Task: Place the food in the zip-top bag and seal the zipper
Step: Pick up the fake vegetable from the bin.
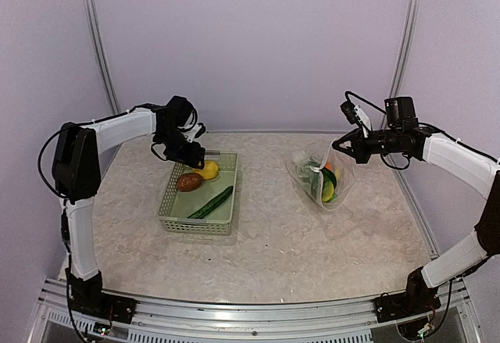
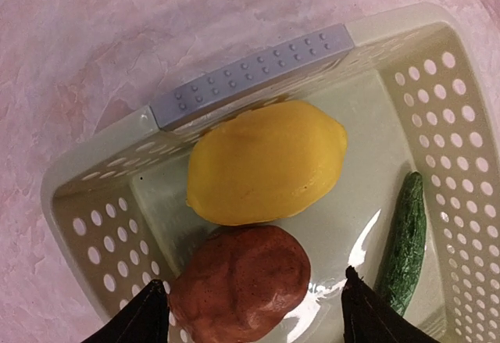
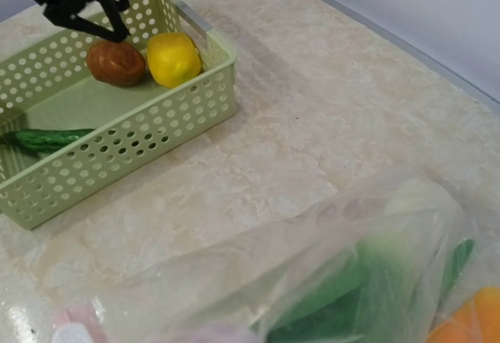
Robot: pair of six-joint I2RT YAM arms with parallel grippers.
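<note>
Left claw: jaws apart; nothing between them; it hangs over the far end of the basket, fingertips down inside the rim.
Right claw: jaws together; it appears clamped on the top edge of the bag and holds that edge lifted off the table; the wrist view does not show its fingers.
Key relation: the brown piece lies straight below the left claw; in the left wrist view the two dark fingertips stand one on each side of it, apart from its surface.
Neighbour: the lemon touches the brown piece on its far side, between it and the end wall of the basket; a closing grip has little spare room there.
Long piece: the cucumber lies beside the brown piece and apart from it; its long axis runs roughly along the length of the basket.
Nearer arm: the left arm is over the basket; the right arm is well apart from it and is occupied with the bag.
Look of the brown piece: rounded, lumpy, matt, potato-like; wider than tall; it probably seats well in a straight pinch from above.
Bag: clear, floppy film; green, yellow and orange pieces show through it; it slumps on the table to the right of the basket.
Seal strip: not distinguishable in these views; the mouth is judged unsealed.
Progress: partly done; three pieces lie in the basket.
</note>
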